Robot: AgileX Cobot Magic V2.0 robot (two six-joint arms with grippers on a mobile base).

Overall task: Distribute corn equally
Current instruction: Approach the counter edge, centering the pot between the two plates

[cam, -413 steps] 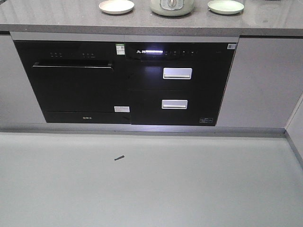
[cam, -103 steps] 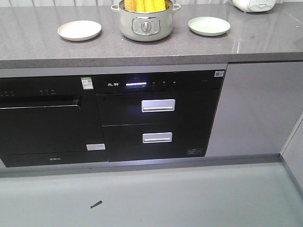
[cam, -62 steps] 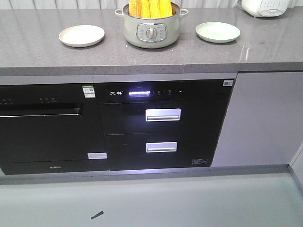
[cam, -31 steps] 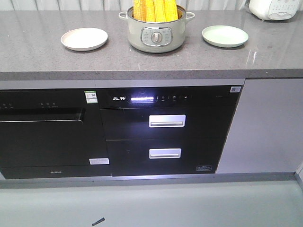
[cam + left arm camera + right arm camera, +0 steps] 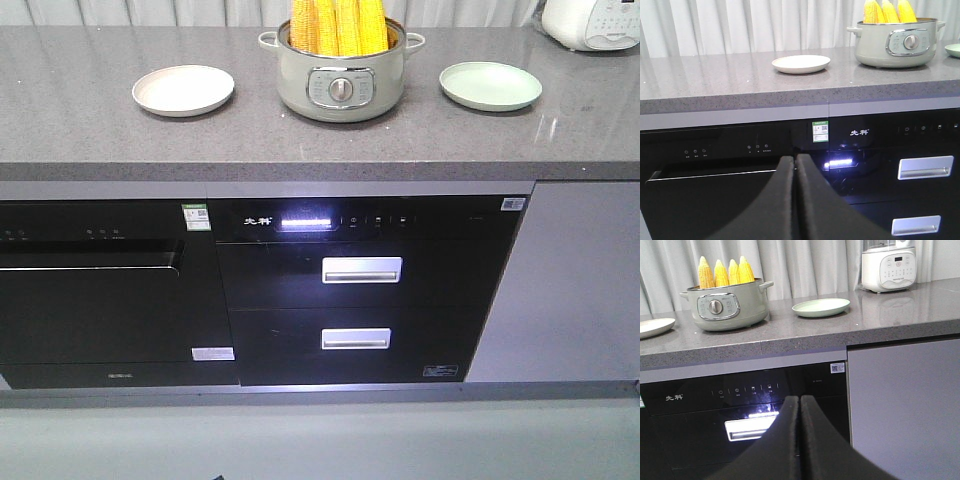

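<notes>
Corn point(image 5: 338, 25) upright in the pot point(image 5: 342, 85), apparently four cobs, toward the bench's point(image 5: 300, 140) back edge between cream plate point(image 5: 183, 90) and green plate point(image 5: 490, 85). Left gripper point(image 5: 794, 159) and right gripper point(image 5: 800, 399) clenched on nothing, below the front edge, well apart from the corn.

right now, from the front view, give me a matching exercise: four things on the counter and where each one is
Things
1. corn
2. cream plate
3. green plate
4. white appliance

Places (front view)
a. right of the pot
b. far right end of the counter
c. standing upright in the pot
d. left of the pot

Pairs: 1-c, 2-d, 3-a, 4-b
</notes>
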